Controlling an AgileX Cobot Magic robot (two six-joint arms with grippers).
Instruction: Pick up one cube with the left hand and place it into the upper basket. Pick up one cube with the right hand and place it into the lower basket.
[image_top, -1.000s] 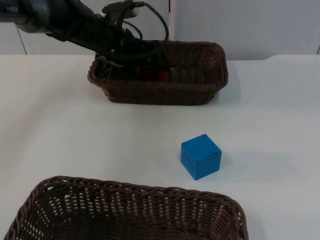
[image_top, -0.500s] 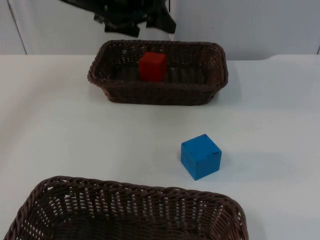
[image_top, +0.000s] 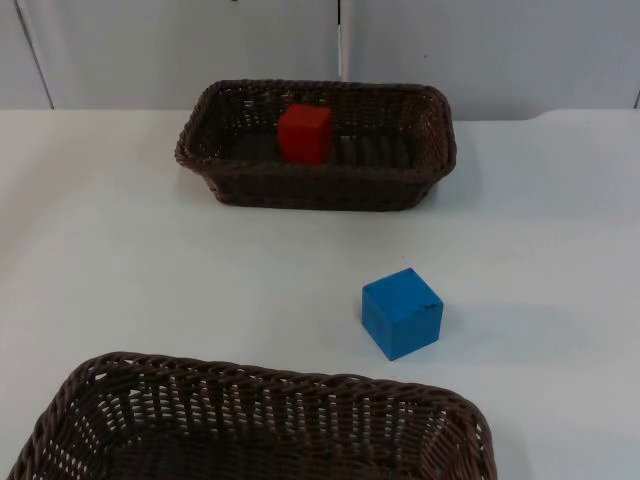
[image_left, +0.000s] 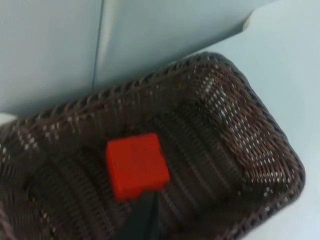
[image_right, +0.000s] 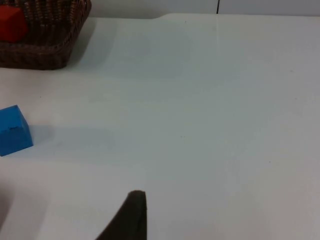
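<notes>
Lower basket (image_top: 250, 420) cut off by the frame at 6 o'clock in the top view, near rim and most of the floor out of sight. Upper basket (image_top: 318, 145) partly cropped in the left wrist view (image_left: 240, 125) and reduced to one corner in the right wrist view (image_right: 45, 35). Red cube (image_top: 305, 133) in the top view with its base hidden behind the basket's front wall; in the right wrist view most of it shows (image_right: 12, 24) at the frame edge. Blue cube (image_right: 14, 131) clipped at the edge there too. Left gripper above the upper basket, looking down into it, one dark fingertip (image_left: 142, 220) blurred just under the red cube (image_left: 136, 164); open or closed, cannot tell. Right gripper over bare table well away from both cubes, one black fingertip (image_right: 129, 217) visible, state likewise cannot tell. White table top (image_top: 120, 260), matte, soft shadows beside the cubes; grey partition wall (image_top: 450, 50) at 12 o'clock with a vertical seam near centre. Count: two dark brown wicker baskets, two cubes. Red cube sits upright inside the upper basket, left of centre. Blue cube (image_top: 401, 312) on the table between the baskets, toward 4 o'clock from the upper basket, rotated slightly, touching neither basket.
</notes>
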